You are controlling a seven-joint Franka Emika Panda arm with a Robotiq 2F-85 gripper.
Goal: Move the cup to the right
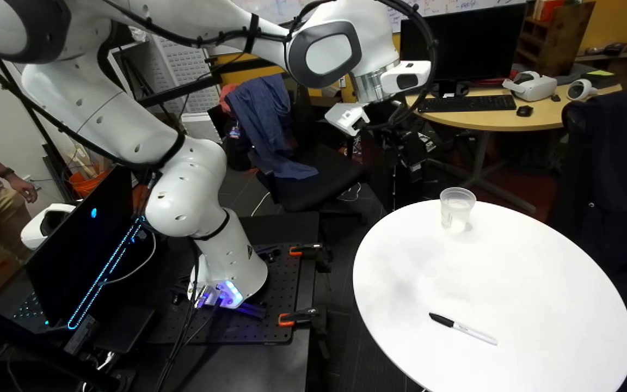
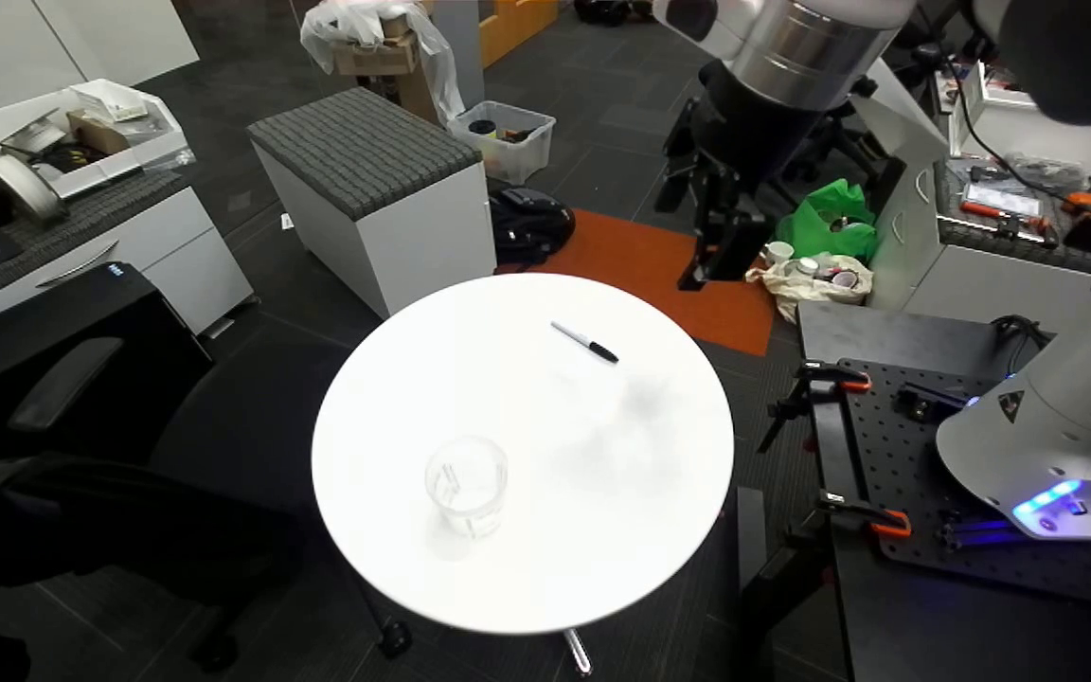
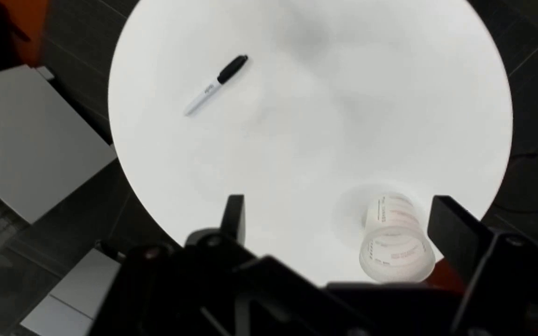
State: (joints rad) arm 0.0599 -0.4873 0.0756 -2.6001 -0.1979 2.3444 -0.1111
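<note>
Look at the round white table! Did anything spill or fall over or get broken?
No, nothing stands out. The clear cup stands upright near the edge of the table, and the marker lies flat with its black cap on. I see no puddle; the faint gray patches look like shadows.

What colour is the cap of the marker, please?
The cap is black; the wrist view shows it best.

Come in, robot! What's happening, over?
Black two-fingered gripper open, empty. Clear tapered plastic cup upright on round white table. Slim white black-capped marker apart, probably not blocking.
</note>
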